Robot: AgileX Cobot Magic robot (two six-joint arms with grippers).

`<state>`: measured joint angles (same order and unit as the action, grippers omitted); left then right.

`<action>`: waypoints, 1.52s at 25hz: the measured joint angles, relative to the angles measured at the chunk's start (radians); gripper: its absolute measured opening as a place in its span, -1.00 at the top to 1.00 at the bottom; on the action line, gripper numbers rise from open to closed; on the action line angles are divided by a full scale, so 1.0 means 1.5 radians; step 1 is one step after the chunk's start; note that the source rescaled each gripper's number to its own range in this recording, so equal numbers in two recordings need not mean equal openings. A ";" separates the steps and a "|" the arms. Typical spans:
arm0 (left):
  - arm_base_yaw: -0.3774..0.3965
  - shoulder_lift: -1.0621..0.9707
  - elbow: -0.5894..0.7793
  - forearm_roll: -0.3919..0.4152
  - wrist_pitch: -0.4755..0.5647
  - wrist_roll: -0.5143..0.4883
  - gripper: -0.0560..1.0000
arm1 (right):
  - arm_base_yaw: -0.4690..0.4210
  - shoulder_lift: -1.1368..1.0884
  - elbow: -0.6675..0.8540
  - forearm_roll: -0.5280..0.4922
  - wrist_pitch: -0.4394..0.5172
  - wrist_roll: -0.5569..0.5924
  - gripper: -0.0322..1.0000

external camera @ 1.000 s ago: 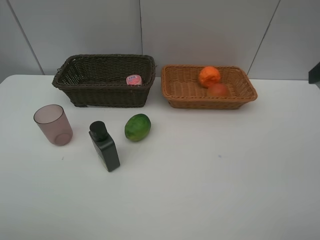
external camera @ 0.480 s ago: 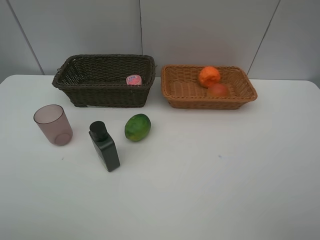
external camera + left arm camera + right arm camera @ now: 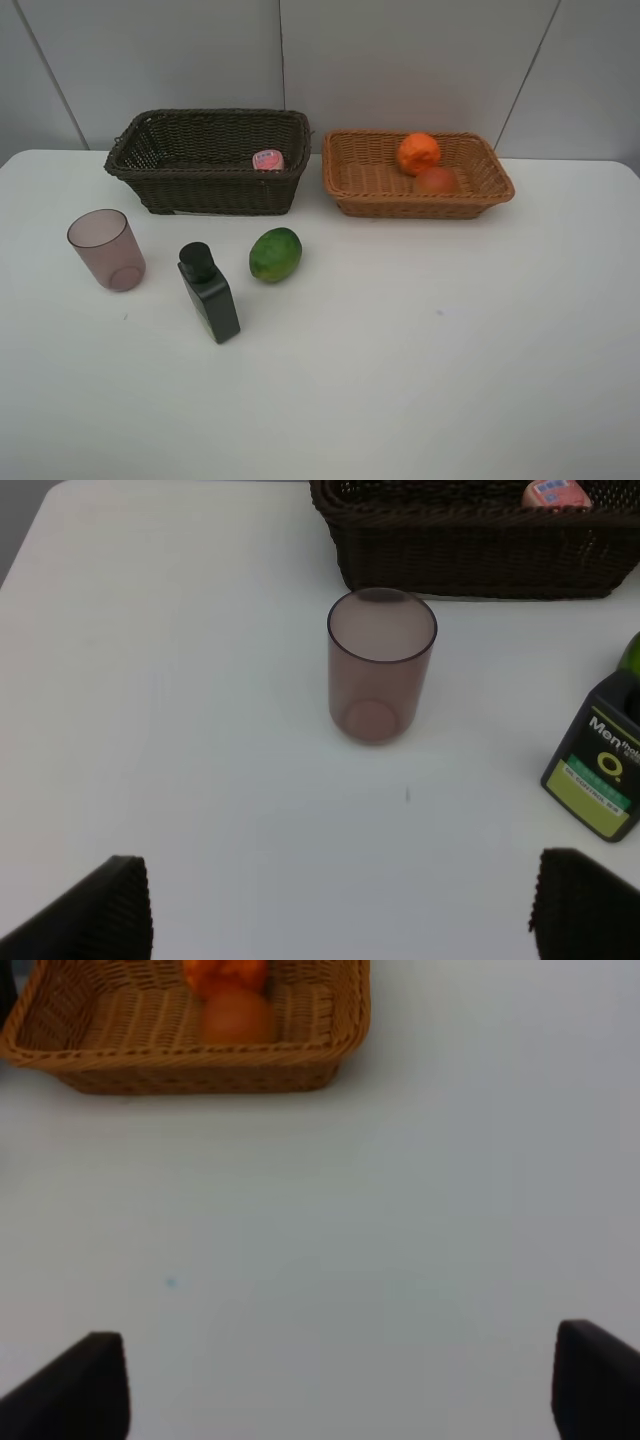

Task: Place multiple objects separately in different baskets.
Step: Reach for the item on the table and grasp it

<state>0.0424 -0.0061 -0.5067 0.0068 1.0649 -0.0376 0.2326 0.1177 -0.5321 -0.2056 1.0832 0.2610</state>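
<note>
White counter, grey wall behind. Mauve cup (image 3: 105, 250), dark bottle (image 3: 209, 293) & green fruit (image 3: 275, 254) sit loose in front of dark basket (image 3: 200, 190). Left hand (image 3: 340, 910) & right hand (image 3: 340, 1380) both spread, empty. Likely next: left hand takes cup. Grip mid-wall, keep upright, clear basket rim.

- Deep basket (image 3: 130, 150), rear left: held small pink item (image 3: 267, 159).
- Shallow basket (image 3: 345, 185), to its right: held orange (image 3: 418, 153), round fruit (image 3: 436, 181).
- Before deep basket stood cup (image 3: 105, 250), flat bottle (image 3: 210, 295), oval fruit (image 3: 275, 254).
</note>
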 joint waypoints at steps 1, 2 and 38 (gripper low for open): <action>0.000 0.000 0.000 0.000 0.000 0.000 -0.97 | 0.000 -0.006 0.001 0.000 0.000 0.000 -0.76; 0.000 0.000 0.000 0.000 0.000 0.000 -0.97 | 0.000 -0.011 0.001 0.000 -0.001 0.000 -0.76; 0.000 0.000 0.000 0.000 0.000 0.000 -0.97 | -0.142 -0.081 0.005 0.100 -0.013 -0.145 -0.76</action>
<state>0.0424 -0.0061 -0.5067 0.0068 1.0649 -0.0376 0.0198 -0.0033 -0.5251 -0.0557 1.0641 0.0435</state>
